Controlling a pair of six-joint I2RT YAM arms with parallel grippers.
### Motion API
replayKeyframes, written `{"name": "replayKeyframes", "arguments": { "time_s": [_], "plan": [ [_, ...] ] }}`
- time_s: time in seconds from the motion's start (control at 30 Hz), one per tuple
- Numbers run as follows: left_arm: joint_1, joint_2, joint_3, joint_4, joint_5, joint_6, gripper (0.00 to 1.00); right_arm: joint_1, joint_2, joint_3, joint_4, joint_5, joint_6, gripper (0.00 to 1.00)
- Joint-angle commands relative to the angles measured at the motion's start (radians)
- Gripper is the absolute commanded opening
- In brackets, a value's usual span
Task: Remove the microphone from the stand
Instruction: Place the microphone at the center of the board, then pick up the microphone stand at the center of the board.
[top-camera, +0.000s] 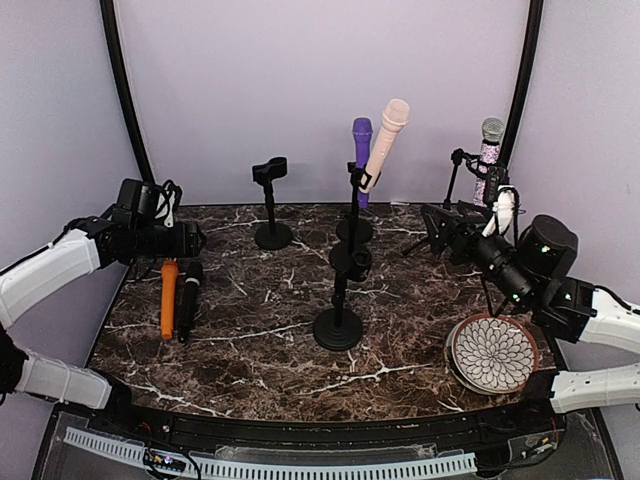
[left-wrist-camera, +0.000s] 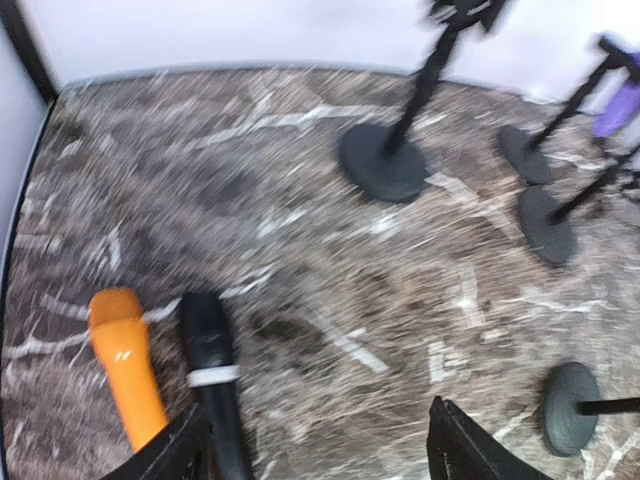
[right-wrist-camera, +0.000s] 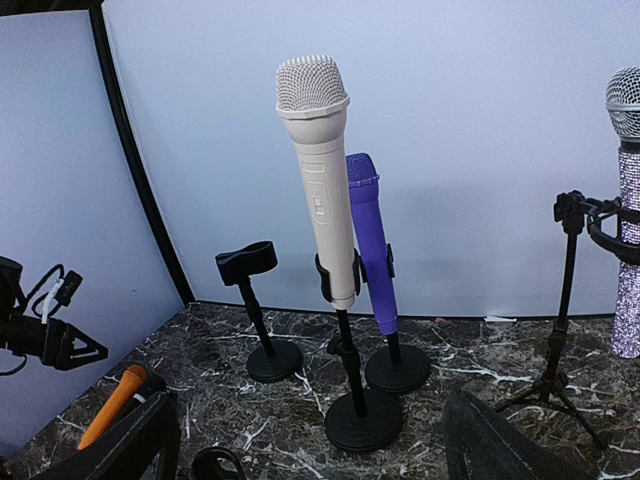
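Note:
A beige microphone (top-camera: 386, 140) (right-wrist-camera: 318, 180) and a purple microphone (top-camera: 361, 160) (right-wrist-camera: 368, 240) stand clipped in black round-base stands at the table's back centre. A glittery silver-headed microphone (top-camera: 489, 160) (right-wrist-camera: 627, 230) sits in a tripod stand at the back right. My right gripper (top-camera: 435, 225) (right-wrist-camera: 310, 450) is open and faces the beige microphone from the right, apart from it. An orange microphone (top-camera: 169, 298) (left-wrist-camera: 125, 370) and a black microphone (top-camera: 189, 300) (left-wrist-camera: 212, 375) lie flat at the left. Above them hangs my left gripper (top-camera: 190, 240) (left-wrist-camera: 320, 455), open, its left finger beside the black one.
An empty stand with a clip (top-camera: 271, 200) (right-wrist-camera: 255, 310) is at the back left. A shorter stand (top-camera: 338, 325) (left-wrist-camera: 572, 405) holding nothing is at the front centre. A patterned plate (top-camera: 492, 352) lies front right under the right arm.

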Motion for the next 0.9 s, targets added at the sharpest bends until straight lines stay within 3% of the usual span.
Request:
{"name": "replayKeyframes", "arguments": {
  "time_s": [0.0,0.13,0.3,0.4,0.63,0.87],
  "plan": [
    [-0.059,-0.129,-0.038,0.147,0.274,0.127,0.78,-0.014,-0.009,-0.032,0.058,0.040,0.038,0.93],
    [-0.240,-0.165,-0.052,0.216,0.316,0.190,0.80,-0.039,0.009,-0.062,0.092,0.057,0.095,0.93],
    [-0.394,-0.100,-0.073,0.357,0.383,0.139,0.80,-0.057,0.045,-0.106,0.150,0.069,0.163,0.94],
    [-0.443,-0.025,-0.048,0.440,0.408,0.122,0.80,-0.058,0.067,-0.120,0.179,0.032,0.200,0.93],
    [-0.553,0.201,0.082,0.469,0.416,0.184,0.80,-0.058,0.081,-0.129,0.210,-0.001,0.230,0.92],
    [-0.572,0.359,0.162,0.472,0.407,0.213,0.80,-0.057,0.058,-0.124,0.201,0.004,0.224,0.92]
  ]
}}
